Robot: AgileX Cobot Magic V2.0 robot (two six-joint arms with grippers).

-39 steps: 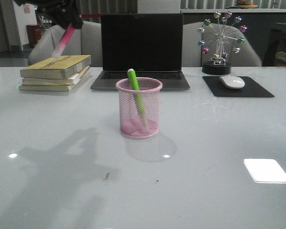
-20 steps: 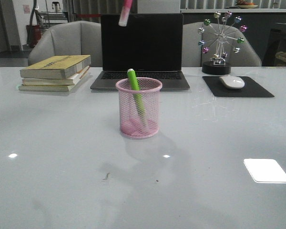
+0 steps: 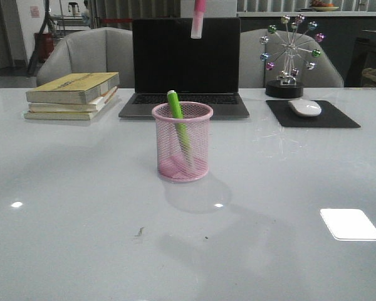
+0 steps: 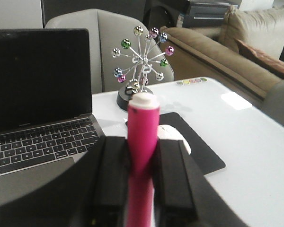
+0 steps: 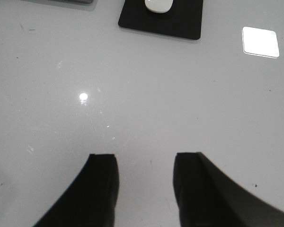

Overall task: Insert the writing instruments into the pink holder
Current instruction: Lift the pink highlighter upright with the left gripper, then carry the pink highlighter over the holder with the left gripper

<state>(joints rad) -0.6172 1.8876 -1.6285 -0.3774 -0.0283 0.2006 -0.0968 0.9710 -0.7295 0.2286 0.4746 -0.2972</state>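
Observation:
The pink mesh holder (image 3: 182, 142) stands mid-table with the lime green highlighter (image 3: 178, 125) leaning inside it, tip above the rim. The pink highlighter (image 3: 198, 19) hangs cap-down at the top edge of the front view, high above and slightly right of the holder. My left gripper (image 4: 143, 144) is shut on the pink highlighter (image 4: 143, 135), whose whitish cap sticks out past the fingers; the gripper itself is above the front view's frame. Over bare table my right gripper (image 5: 146, 158) is open and holds nothing.
Behind the holder sit an open laptop (image 3: 186, 66), a stack of books (image 3: 73, 94) at the left, and a black mouse pad (image 3: 311, 114) with a white mouse (image 3: 305, 107) and a ball ornament (image 3: 291, 56) at the right.
The pink highlighter has travelled from over the books at the left, rightward and upward, to above the holder. The left gripper left the front view. The holder and green highlighter stayed still.

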